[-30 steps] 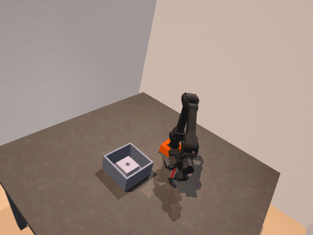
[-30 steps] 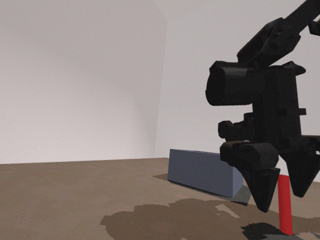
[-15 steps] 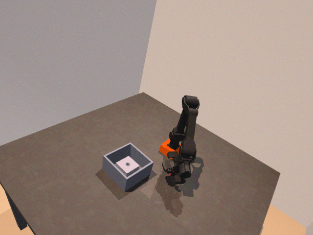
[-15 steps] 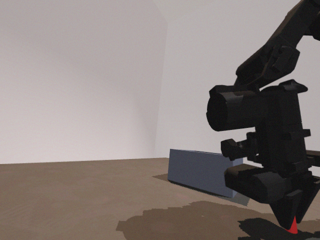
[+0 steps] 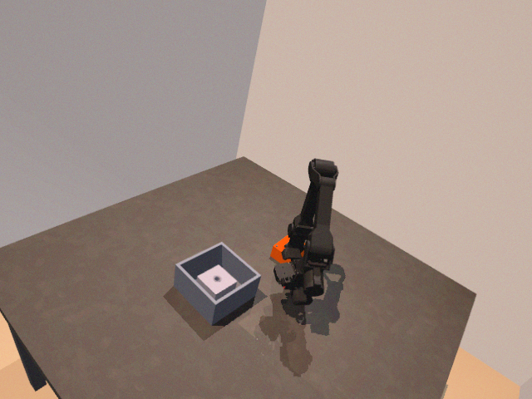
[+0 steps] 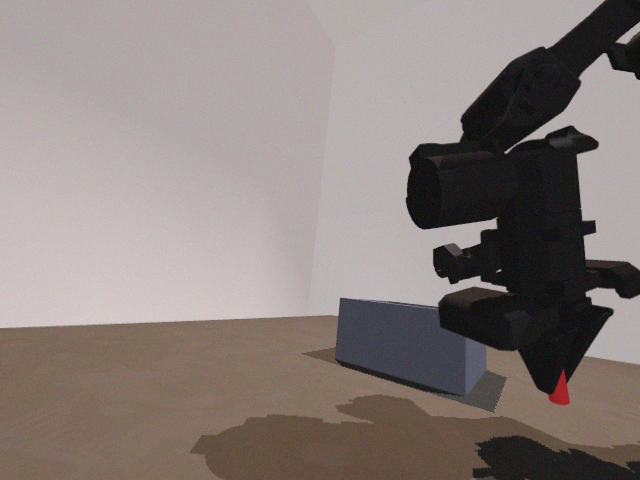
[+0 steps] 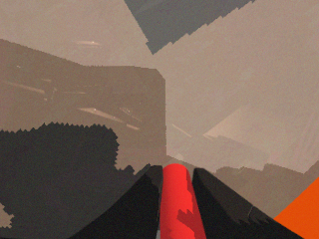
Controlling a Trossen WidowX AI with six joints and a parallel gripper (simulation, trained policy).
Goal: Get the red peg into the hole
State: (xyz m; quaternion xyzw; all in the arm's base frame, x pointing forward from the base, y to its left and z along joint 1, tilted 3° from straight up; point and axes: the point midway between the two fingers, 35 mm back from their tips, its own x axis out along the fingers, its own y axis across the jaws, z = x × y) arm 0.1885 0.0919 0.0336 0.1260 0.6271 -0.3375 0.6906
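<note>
Red peg [image 6: 560,393] [image 7: 177,199] outside blue-grey box [image 5: 236,300] [image 6: 400,343].

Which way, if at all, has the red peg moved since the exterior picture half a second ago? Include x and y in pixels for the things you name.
Yes, the red peg [image 5: 283,288] [image 6: 560,395] [image 7: 176,204] moved up and left in the exterior view, its lower end closer to the box's [image 5: 193,296] [image 6: 403,341] near bottom corner.
</note>
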